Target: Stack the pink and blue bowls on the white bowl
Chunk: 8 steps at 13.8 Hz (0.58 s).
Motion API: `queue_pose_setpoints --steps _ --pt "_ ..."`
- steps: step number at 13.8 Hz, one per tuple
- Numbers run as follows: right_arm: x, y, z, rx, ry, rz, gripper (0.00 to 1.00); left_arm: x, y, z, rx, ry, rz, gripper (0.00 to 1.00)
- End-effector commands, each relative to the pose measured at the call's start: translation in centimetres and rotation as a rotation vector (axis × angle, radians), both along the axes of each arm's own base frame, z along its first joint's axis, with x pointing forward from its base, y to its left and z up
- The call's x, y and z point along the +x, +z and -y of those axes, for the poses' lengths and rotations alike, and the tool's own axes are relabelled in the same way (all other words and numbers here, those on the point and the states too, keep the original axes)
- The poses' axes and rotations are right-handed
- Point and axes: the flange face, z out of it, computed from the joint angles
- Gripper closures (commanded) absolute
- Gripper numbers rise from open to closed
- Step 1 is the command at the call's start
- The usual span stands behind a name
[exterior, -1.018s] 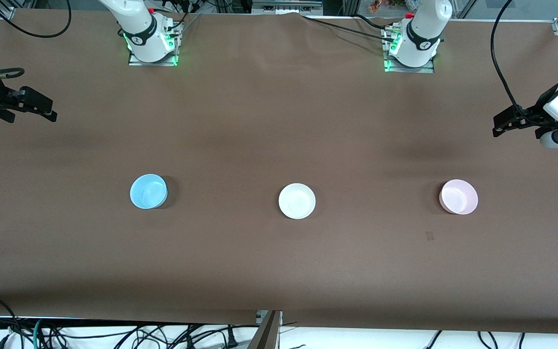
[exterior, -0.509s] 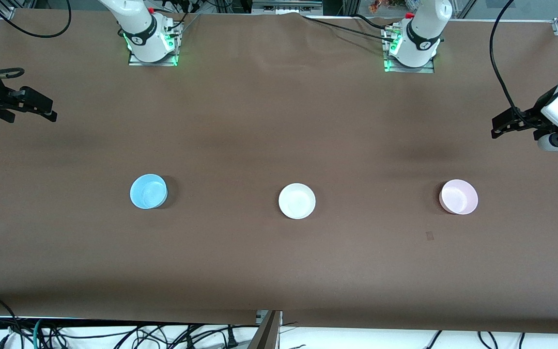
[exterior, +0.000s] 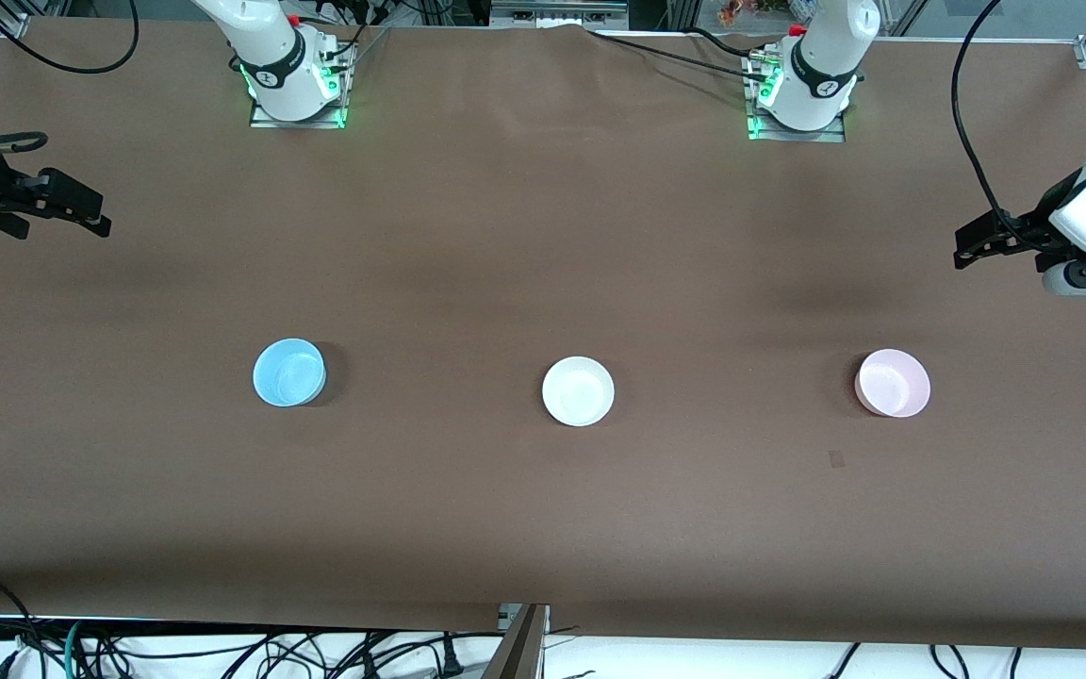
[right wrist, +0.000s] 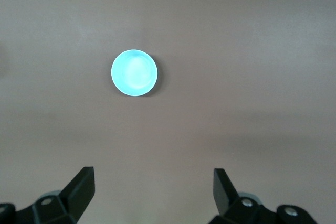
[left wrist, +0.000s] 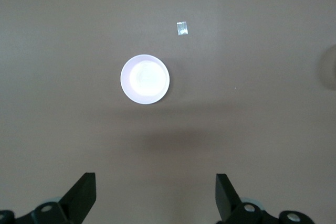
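Three bowls lie in a row across the table, each apart from the others. The white bowl (exterior: 578,390) is in the middle. The blue bowl (exterior: 288,372) (right wrist: 134,72) lies toward the right arm's end, and the pink bowl (exterior: 893,382) (left wrist: 145,78) toward the left arm's end. My left gripper (exterior: 961,247) (left wrist: 155,179) hangs open and empty over bare table at the left arm's end, well clear of the pink bowl. My right gripper (exterior: 98,215) (right wrist: 154,174) hangs open and empty over bare table at the right arm's end, apart from the blue bowl.
A brown cover (exterior: 543,236) spans the whole table. A small tape mark (exterior: 836,459) (left wrist: 182,28) lies on it near the pink bowl. Cables (exterior: 222,651) hang below the table's edge nearest the front camera. The arm bases (exterior: 293,85) stand along the opposite edge.
The left arm's hand has shifted slightly at its end of the table. The right arm and all three bowls have not moved.
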Motion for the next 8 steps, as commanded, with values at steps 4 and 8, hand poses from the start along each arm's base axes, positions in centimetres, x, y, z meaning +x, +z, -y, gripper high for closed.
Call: queue_pose_setpoints --steps 4,8 --pt "0.2 0.4 -0.1 0.016 0.001 0.005 0.0 0.5 -2.2 -2.4 -0.017 0.028 -0.103 0.0" --pt "0.2 0.4 -0.1 0.016 0.001 0.005 0.0 3.0 -2.6 -3.7 -0.052 -0.147 -0.078 0.0"
